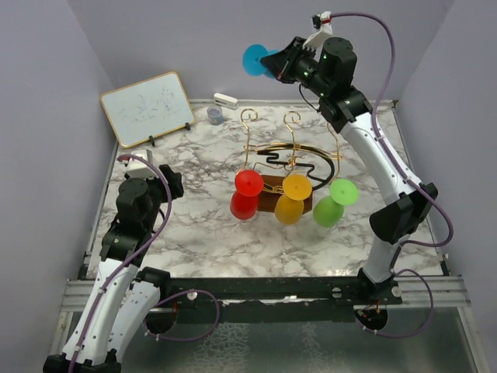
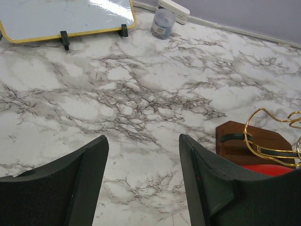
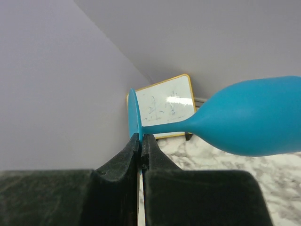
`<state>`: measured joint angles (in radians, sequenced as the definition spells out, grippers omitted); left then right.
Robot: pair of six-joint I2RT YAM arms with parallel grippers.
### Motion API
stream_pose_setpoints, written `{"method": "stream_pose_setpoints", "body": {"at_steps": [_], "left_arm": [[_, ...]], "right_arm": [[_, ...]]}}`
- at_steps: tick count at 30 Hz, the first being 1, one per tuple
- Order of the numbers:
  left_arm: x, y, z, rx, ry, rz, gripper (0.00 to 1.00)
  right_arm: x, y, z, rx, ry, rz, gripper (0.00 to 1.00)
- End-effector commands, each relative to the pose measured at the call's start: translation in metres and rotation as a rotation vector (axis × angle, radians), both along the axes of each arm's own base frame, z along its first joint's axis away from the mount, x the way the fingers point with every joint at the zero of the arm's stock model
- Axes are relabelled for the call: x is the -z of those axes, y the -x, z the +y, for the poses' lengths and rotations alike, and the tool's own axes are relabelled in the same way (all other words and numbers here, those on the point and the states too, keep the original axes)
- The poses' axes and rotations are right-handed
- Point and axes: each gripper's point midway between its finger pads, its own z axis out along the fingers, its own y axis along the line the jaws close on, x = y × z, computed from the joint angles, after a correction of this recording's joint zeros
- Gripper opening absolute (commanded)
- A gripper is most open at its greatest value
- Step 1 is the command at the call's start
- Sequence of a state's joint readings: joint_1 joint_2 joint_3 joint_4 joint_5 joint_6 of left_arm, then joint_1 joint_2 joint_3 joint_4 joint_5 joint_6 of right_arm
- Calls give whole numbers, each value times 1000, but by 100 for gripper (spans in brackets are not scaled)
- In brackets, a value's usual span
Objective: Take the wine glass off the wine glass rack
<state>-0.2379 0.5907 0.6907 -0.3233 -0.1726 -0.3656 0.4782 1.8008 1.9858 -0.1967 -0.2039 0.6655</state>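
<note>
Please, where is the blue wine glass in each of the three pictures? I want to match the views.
Top view: upper middle, the blue wine glass hangs in the air, held by the right claw.
Left wrist view: not in it.
Right wrist view: it lies sideways across the right half, its foot pinched in the claw at lower centre.
Shared landmark: the whiteboard, visible in all three views.

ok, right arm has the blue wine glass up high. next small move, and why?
Probably lower it toward the marble tabletop: the right gripper pinches the blue wine glass by its foot, well clear of the gold wire rack.
</note>
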Motion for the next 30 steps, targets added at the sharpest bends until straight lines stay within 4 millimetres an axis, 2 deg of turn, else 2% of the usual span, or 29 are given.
{"method": "stream_pose_setpoints", "body": {"at_steps": [1, 5, 8, 12, 15, 17, 21, 23, 25, 28, 30], "left_arm": [[-3, -2, -4, 11, 15, -7, 65], [-1, -4, -5, 17, 17, 4, 67], [2, -4, -6, 20, 15, 16, 68], [1, -5, -3, 4, 5, 29, 68], [-4, -1, -2, -4, 16, 36, 69], [-18, 5, -5, 14, 40, 21, 69], [-66, 22, -14, 70, 108, -31, 69], [-89, 33, -24, 121, 161, -30, 69], [-115, 44, -38, 197, 210, -33, 69], [-135, 61, -57, 310, 254, 32, 69], [-145, 71, -61, 337, 265, 72, 69]], "right_arm": [[-23, 27, 27, -119, 250, -247, 1], [-34, 92, 63, -173, 455, -500, 1], [-25, 144, 76, -192, 578, -649, 1], [-19, 196, 58, -192, 633, -728, 1], [-15, 243, 43, -297, 630, -793, 1], [-10, 277, 32, -404, 617, -858, 1], [-7, 336, -1, -578, 551, -946, 1], [0, 354, -13, -636, 536, -971, 1], [11, 363, -21, -676, 556, -996, 1], [30, 368, -25, -717, 615, -1062, 1], [38, 363, -25, -699, 653, -1094, 1]]}}
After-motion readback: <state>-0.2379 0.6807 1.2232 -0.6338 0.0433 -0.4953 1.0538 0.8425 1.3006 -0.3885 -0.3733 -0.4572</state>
